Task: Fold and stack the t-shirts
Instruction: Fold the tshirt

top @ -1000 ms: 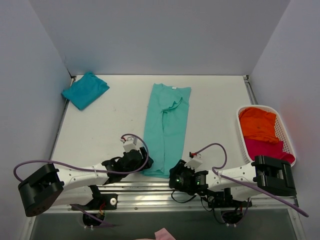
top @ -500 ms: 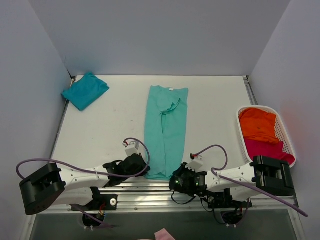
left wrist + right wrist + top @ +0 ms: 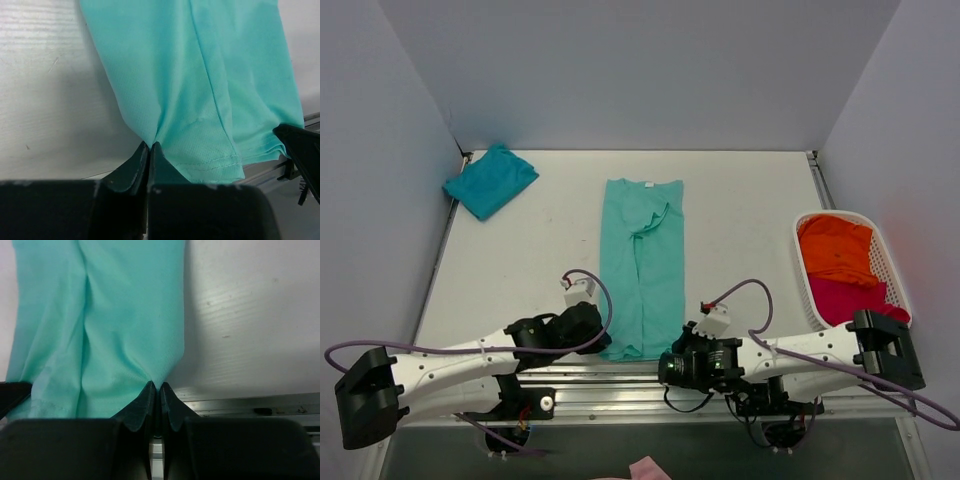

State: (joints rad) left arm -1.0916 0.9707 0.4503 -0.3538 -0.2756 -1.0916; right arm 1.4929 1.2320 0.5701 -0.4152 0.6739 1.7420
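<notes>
Mint-green soft cloth t-shirt (image 3: 640, 265), folded lengthwise into a long strip, lies mid-way across the white table (image 3: 540, 250), its neck at the far end. My left gripper (image 3: 150, 146) is clenched on its near-left hem corner and my right gripper (image 3: 155, 386) on the near-right one. A folded darker teal t-shirt (image 3: 490, 182) sits at the far left corner. At the right, a white plastic basket (image 3: 898, 290) holds an orange t-shirt (image 3: 835, 250) and a magenta t-shirt (image 3: 855, 298).
</notes>
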